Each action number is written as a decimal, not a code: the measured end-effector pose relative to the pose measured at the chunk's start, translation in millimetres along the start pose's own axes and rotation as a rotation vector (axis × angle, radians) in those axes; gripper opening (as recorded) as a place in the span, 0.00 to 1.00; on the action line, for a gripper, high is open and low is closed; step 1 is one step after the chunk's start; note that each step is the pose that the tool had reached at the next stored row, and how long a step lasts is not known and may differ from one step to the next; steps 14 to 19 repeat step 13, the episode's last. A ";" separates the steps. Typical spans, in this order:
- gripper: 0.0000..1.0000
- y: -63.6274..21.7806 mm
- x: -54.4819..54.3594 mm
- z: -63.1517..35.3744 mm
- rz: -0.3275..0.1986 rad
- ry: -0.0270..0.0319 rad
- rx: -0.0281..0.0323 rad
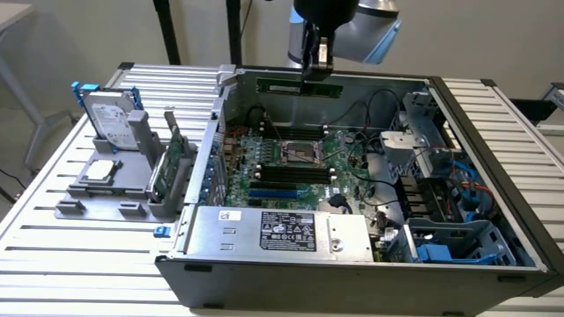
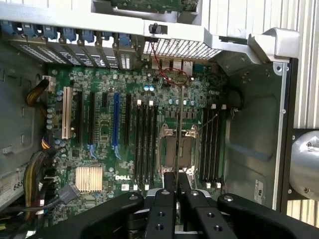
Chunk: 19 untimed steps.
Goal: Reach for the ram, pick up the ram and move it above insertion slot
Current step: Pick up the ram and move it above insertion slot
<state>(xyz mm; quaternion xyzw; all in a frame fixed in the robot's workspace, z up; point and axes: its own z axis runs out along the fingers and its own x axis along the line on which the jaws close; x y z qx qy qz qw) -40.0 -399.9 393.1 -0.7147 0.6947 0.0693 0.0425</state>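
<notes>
tool (image 1: 317,71) pinched the ram (image 1: 300,87) by its upper edge, holding it level above the open case, high over the motherboard's black insertion slot (image 1: 294,173), presumably for a straight descent

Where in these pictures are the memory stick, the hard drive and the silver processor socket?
the ram (image 1: 298,86): exterior view, middle of the green stick held under the gripper.
silver hard drive (image 1: 113,119): exterior view, its flat silver face.
square CPU socket (image 1: 302,152): exterior view, its centre.
</notes>
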 end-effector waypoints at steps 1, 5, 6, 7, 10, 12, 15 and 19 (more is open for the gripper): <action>0.14 -1.1 -0.6 0.6 0.000 -0.0002 0.0010; 0.14 -1.6 -0.9 2.4 -0.001 0.0001 0.0072; 0.14 -1.6 -0.9 2.4 -0.001 0.0001 0.0072; 0.14 -1.6 -0.9 2.4 -0.001 0.0002 0.0072; 0.14 -1.6 -1.0 2.4 -0.001 0.0001 0.0073; 0.14 -1.6 -1.0 2.4 -0.001 0.0001 0.0073; 0.14 -1.6 -1.0 2.4 -0.001 0.0001 0.0073; 0.14 -1.6 -1.0 2.4 -0.001 0.0001 0.0073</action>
